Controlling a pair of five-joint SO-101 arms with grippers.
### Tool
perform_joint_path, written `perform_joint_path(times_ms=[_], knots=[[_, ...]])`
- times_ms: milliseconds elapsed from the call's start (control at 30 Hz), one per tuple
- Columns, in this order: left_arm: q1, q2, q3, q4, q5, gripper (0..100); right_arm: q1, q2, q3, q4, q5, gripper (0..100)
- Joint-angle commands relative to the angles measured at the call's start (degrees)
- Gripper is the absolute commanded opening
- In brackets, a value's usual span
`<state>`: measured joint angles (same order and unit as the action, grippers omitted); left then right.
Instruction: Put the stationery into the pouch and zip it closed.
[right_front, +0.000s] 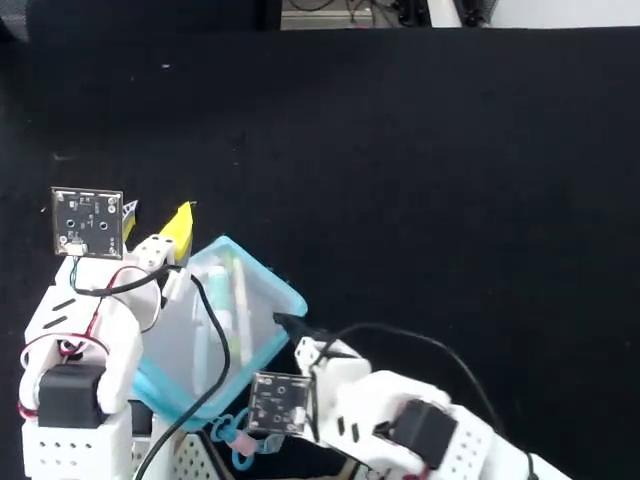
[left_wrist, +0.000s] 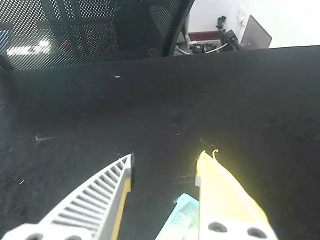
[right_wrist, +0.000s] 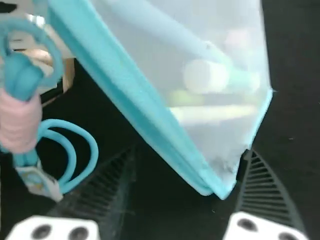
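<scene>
The translucent pouch (right_front: 190, 335) with blue edging lies between the two arms, with pens (right_front: 237, 300) lying inside it. My left gripper (right_front: 157, 212) sits at the pouch's far corner. In the left wrist view it (left_wrist: 166, 155) is open, and the pouch corner (left_wrist: 182, 215) shows between the white and yellow fingers (left_wrist: 225, 200). My right gripper (right_front: 290, 328) is at the pouch's right corner. In its own view it (right_wrist: 190, 152) is open, its dark fingers (right_wrist: 265, 185) straddling the blue pouch edge (right_wrist: 215, 185). The zipper pull (right_wrist: 20, 120), a blue cord with a pink bead, hangs beside it.
Black cloth (right_front: 430, 180) covers the table far and right of the pouch. The zipper pull's cord (right_front: 235, 440) lies at the near edge between the arm bases. A mesh chair (left_wrist: 90, 30) and cables stand beyond the table's far edge.
</scene>
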<state>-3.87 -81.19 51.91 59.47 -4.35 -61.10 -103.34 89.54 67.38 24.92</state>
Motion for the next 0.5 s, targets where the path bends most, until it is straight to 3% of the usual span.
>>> perform_joint_path(times_ms=[0,167,400,467], knots=[[0.8,0.0,-2.8,0.3,-0.1,21,-1.0,-8.4,7.1,-8.4,0.1,31.9],[0.7,0.0,-2.8,0.3,-0.1,21,0.6,-8.4,3.8,-12.5,-6.5,31.8],[0.8,0.0,-2.8,0.3,0.0,21,2.7,-8.0,6.6,-16.7,-7.1,31.7],[0.8,0.0,-2.8,0.4,0.0,21,3.3,-7.8,6.5,-18.9,-7.1,27.4]])
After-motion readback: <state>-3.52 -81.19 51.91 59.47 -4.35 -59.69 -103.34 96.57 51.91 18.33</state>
